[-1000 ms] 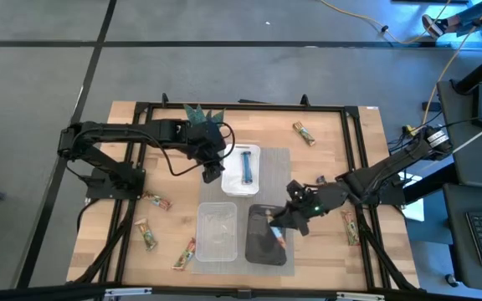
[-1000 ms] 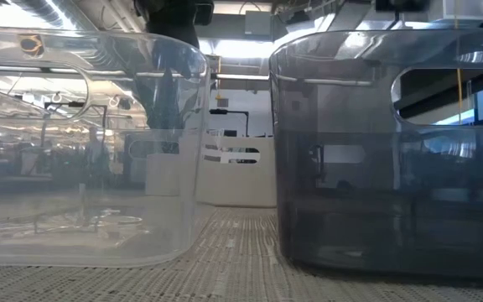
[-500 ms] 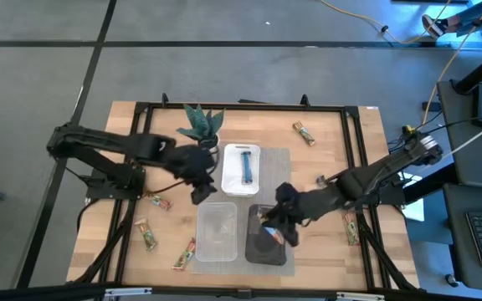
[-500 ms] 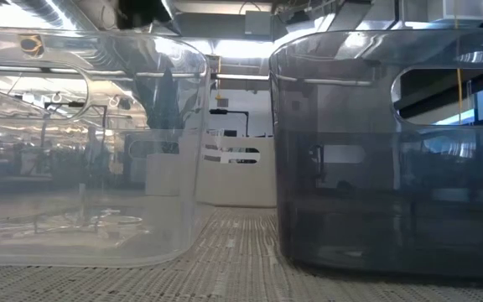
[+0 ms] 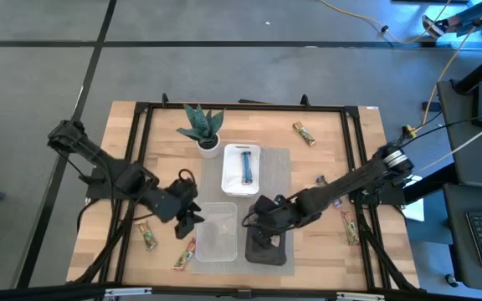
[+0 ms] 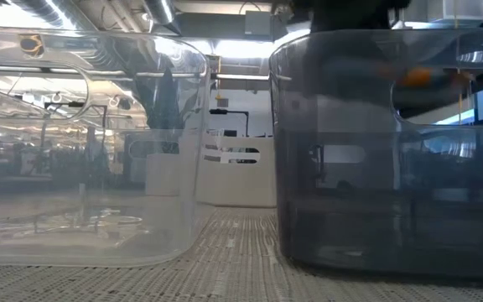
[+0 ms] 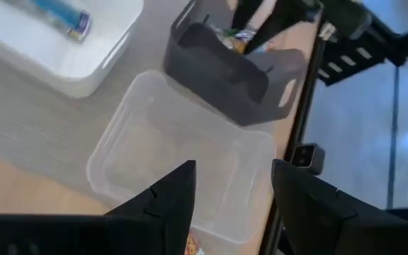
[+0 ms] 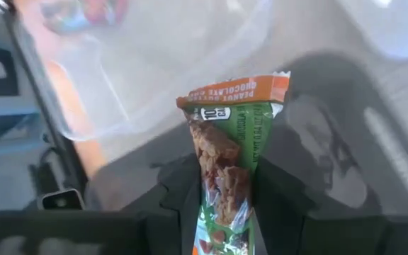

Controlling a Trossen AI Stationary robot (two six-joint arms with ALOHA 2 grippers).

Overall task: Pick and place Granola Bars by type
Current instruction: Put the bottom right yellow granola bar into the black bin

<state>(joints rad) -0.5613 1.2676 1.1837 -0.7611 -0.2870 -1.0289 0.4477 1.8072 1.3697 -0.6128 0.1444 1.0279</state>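
One blue bar (image 5: pixel 246 164) was already sorted, a green-and-orange bar (image 8: pixel 225 163) was clamped in the right gripper (image 8: pixel 218 191) over the black tray (image 5: pixel 268 250), the left gripper (image 7: pixel 225 188) was spread empty, loose bars (image 5: pixel 147 241) were left

We count three trays: one white tray (image 5: pixel 258 181), one clear tray (image 5: pixel 217 219), one black tray (image 5: pixel 282 256). Bars we can make out: one blue bar (image 5: pixel 245 165), two left-side bars (image 5: pixel 147 240) (image 5: pixel 184 253), two right-side bars (image 5: pixel 304 132) (image 5: pixel 350 227), one green bar (image 8: pixel 225 170). One plant (image 5: pixel 201 125).

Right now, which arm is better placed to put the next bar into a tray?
The right. Its tool is shut on a green-and-orange bar directly over the black tray. The left tool is open and empty beside the clear tray, with loose bars still on the table.
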